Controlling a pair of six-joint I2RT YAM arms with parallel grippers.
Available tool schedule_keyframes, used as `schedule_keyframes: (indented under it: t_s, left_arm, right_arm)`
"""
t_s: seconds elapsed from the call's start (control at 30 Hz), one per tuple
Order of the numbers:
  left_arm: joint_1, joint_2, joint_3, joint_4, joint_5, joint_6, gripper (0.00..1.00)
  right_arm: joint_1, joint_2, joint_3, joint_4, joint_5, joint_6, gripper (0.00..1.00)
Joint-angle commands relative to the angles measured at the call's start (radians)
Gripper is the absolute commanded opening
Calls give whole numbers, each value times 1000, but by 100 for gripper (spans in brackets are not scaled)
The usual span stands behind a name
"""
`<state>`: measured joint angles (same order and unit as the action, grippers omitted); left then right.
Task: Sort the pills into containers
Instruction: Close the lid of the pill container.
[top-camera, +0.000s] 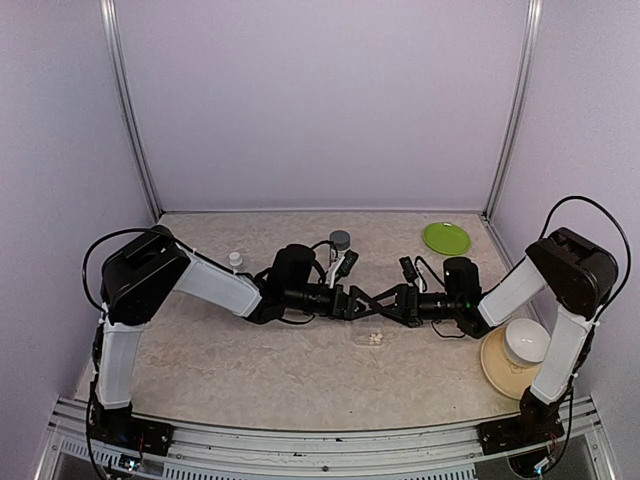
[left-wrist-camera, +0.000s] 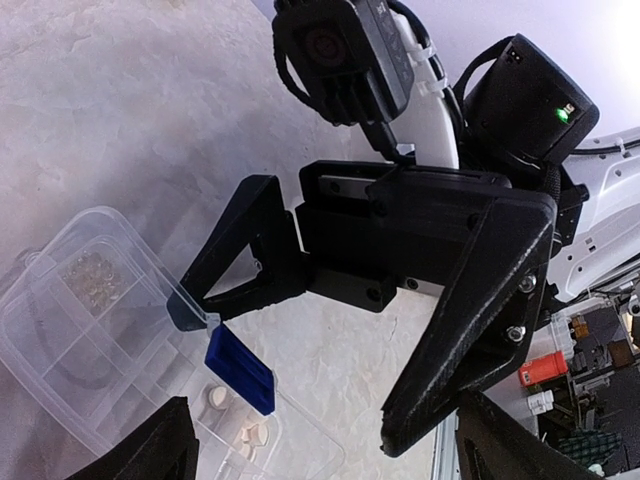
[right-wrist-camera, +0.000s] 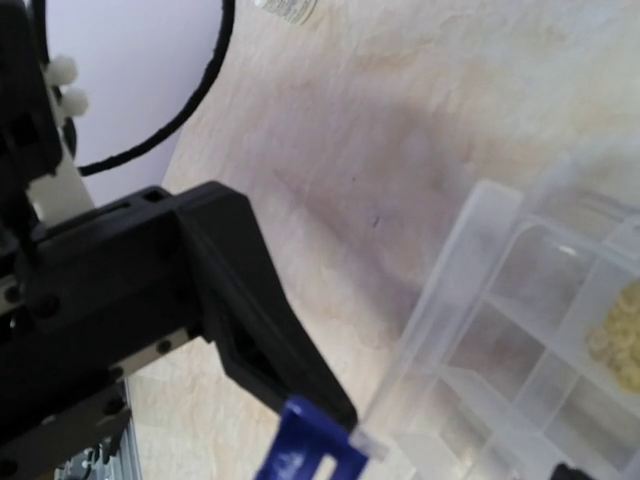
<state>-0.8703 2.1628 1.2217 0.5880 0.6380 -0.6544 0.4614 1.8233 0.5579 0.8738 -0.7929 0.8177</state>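
Bright, even light; soft shadows; blurry right wrist close-up.

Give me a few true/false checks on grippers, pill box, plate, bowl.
1. The left gripper and right gripper both stand open. True.
2. The green plate lies by the left arm's base. False: far right of the table.
3. A right finger tip sits at the pill box's blue clasp. True.
4. The white bowl sits on the green plate. False: on a tan plate.
5. Every box compartment is empty. False: white tablets lie in one.
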Motion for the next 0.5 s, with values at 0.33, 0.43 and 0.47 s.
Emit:
schedule_keyframes:
  t_s: [0.33,0.43,0.47]
  left_arm:
    - [-15,46,45,-49,-25,-8,87]
    - [-16,50,54,-58,-26,-5,87]
    - [-16,52,55,-62,-28,-5,86]
  right_arm:
    - [-9,-71,-9,-83,70,-43,100]
    - [-10,-96,-19,-89,87,-45,100]
    - [-10,-104,-22,-88,89,-44,100]
